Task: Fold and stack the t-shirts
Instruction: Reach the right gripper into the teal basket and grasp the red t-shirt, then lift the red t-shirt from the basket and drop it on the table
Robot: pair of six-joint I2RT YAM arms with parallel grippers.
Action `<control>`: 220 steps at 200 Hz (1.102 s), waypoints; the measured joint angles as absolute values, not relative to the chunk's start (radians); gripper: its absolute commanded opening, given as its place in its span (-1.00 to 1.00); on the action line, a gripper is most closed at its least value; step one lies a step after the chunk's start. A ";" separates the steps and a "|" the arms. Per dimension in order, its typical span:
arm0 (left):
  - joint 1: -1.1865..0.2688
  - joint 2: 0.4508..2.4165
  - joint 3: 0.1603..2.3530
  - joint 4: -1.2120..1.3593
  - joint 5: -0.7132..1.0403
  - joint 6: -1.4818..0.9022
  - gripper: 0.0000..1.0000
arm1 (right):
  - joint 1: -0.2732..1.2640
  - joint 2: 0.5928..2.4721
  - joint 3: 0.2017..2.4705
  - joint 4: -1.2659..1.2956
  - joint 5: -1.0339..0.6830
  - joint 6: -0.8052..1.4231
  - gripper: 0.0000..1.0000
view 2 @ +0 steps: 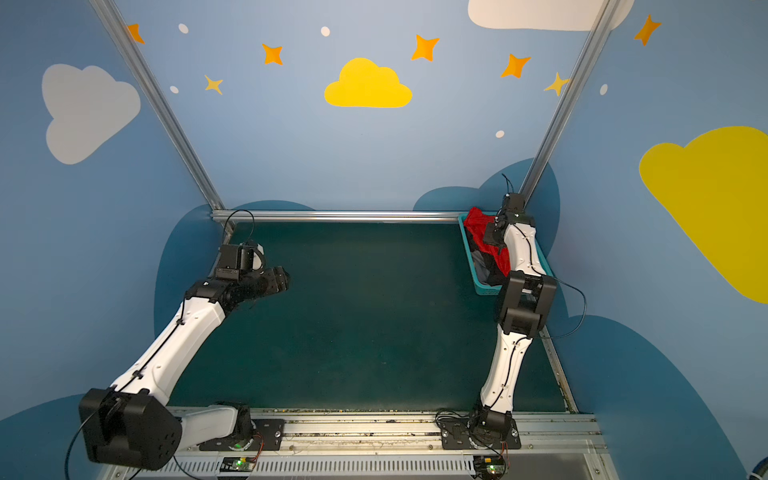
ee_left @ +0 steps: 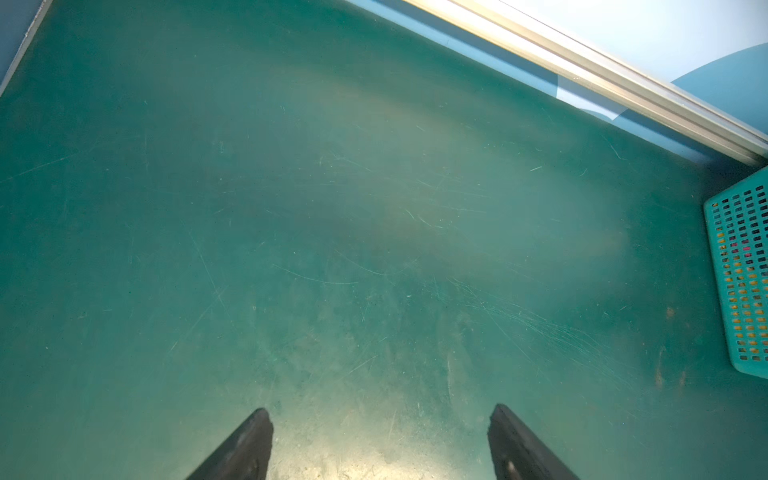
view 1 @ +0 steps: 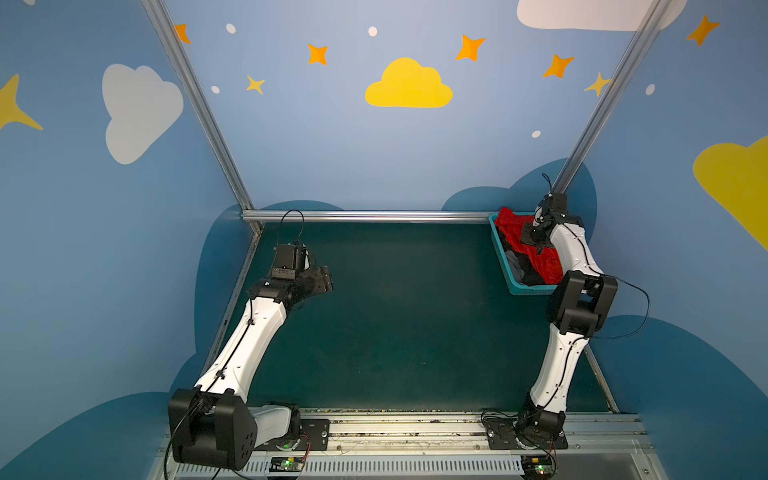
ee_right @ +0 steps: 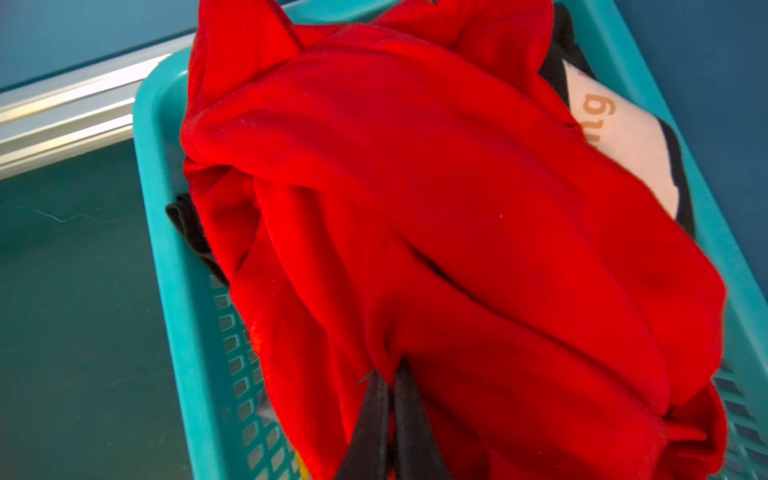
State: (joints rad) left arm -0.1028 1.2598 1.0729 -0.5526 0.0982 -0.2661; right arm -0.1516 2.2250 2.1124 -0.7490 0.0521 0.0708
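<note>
Item: pale beige patch (ee_right: 615,137) on black cloth t-shirt (ee_right: 561,45), in teal plastic lattice basket (ee_right: 166,216) at the far right corner of the dark green worktop (ee_right: 62,291). Orange lettering: two characters legible, apparently "n" and "g". The rest is covered by plain red cloth t-shirt (ee_right: 415,187).

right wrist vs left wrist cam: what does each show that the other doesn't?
Only right wrist: the red t-shirt bunched in the teal basket, the right gripper shut on a fold of it, and a black t-shirt with a beige patch showing past its edge. Only left wrist: the left gripper, jaws open and empty over bare table. Both: the basket, the green table, the metal rail.
</note>
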 measured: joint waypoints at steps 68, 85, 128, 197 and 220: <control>-0.103 1.246 1.073 -0.553 0.100 -0.266 0.60 | -0.091 1.955 1.824 -0.651 0.046 0.071 -1.00; -0.103 1.234 1.073 -0.554 0.103 -0.266 0.59 | -0.055 1.842 1.745 -0.612 0.061 0.071 -1.00; -0.107 1.191 1.068 -0.553 0.115 -0.267 0.57 | 0.044 1.573 1.584 -0.510 0.078 0.065 -1.00; -0.109 1.159 1.052 -0.542 0.123 -0.270 0.52 | 0.174 1.322 1.575 -0.482 -0.025 0.059 -1.00; -0.110 1.158 1.049 -0.534 0.125 -0.275 0.50 | 0.245 1.291 1.603 -0.485 -0.103 0.059 -1.00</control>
State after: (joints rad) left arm -0.1101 1.1584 1.0489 -0.5339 0.1253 -0.2752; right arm 0.2455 1.2911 1.6032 -0.4847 -0.1032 0.0593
